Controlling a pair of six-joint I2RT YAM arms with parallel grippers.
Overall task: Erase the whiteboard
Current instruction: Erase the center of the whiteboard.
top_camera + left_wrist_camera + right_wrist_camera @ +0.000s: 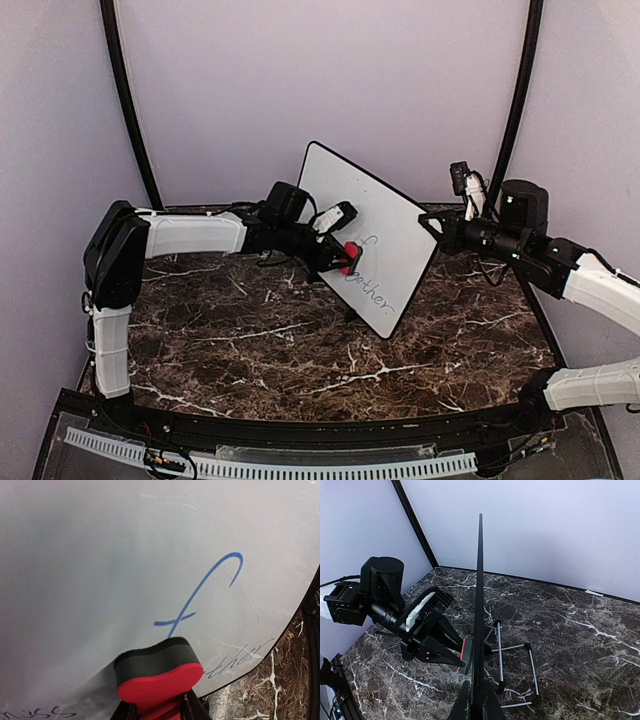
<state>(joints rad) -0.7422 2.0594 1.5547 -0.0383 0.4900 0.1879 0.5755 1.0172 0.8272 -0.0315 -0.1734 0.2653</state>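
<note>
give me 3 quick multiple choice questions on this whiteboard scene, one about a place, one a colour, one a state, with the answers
1. Where is the eraser?
A) flat on the table
B) against the whiteboard face
C) on the wire stand

2. What colour is the big letter f?
A) red
B) green
C) blue

3. What is the right hand doing?
A) open above the table
B) shut on the whiteboard's edge
C) holding the eraser

Answers:
1 B, the left hand holds it to the board beside the writing.
2 C, the stroke shows blue in the left wrist view.
3 B, the right wrist view shows the board's thin edge between its fingers.
</note>
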